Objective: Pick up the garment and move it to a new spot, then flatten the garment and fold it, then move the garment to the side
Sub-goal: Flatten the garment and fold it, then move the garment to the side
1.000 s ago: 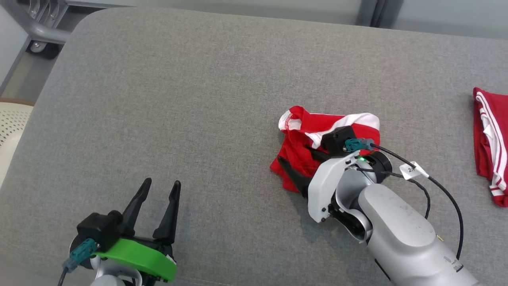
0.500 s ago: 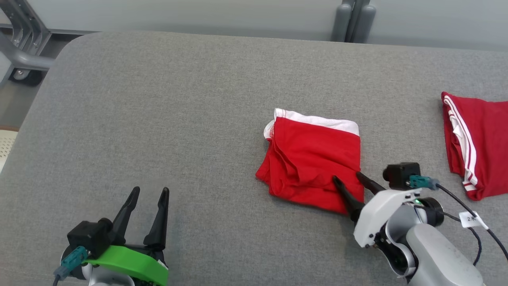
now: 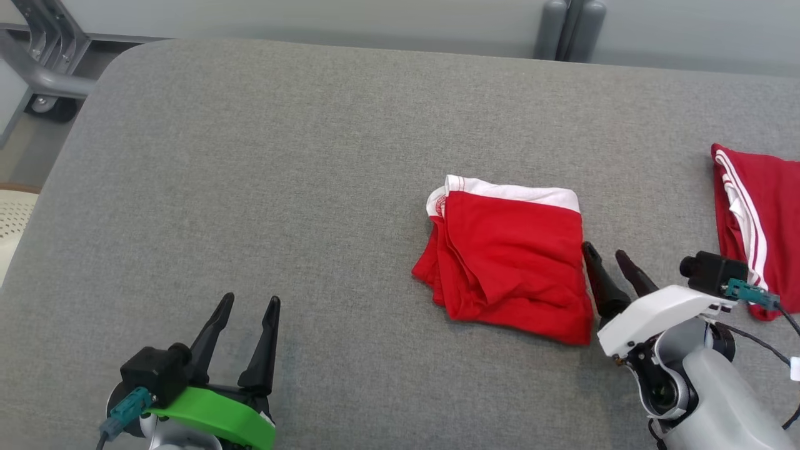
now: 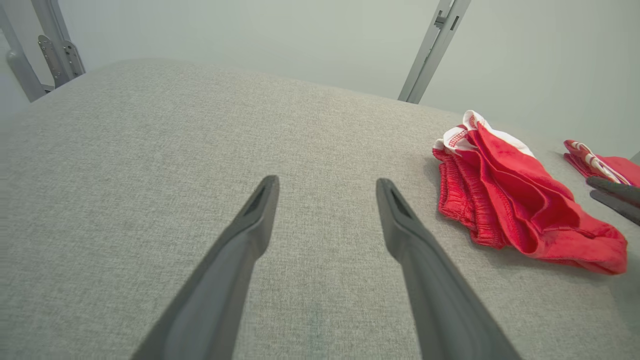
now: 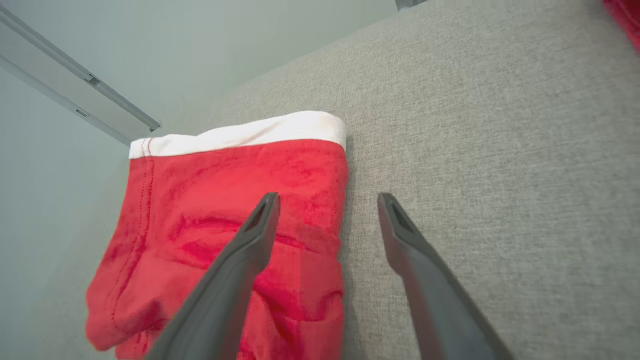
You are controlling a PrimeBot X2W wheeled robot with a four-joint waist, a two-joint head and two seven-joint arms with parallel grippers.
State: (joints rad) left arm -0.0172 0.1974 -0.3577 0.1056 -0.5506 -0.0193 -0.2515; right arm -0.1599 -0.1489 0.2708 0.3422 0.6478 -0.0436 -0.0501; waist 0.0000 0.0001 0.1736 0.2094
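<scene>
The garment [image 3: 509,265] is a folded pair of red shorts with a white waistband, lying on the grey padded table [image 3: 281,162] right of centre; it also appears in the left wrist view [image 4: 520,200] and the right wrist view [image 5: 225,220]. My right gripper [image 3: 605,254] stands open just off the garment's right edge, holding nothing; its left finger [image 5: 245,250] hangs over the red cloth and the other over bare table. My left gripper [image 3: 249,305] is open and empty near the front left, well apart from the garment.
A second red garment with white stripes [image 3: 759,219] lies at the table's right edge. A metal frame with a caster [image 3: 44,81] stands off the back left corner, and a pale perforated seat [image 3: 12,219] sits at the left.
My right gripper let go of the bunched garment, which now lies folded flat, and drew back to the right off its edge. The head camera shifted. The left arm stayed put.
</scene>
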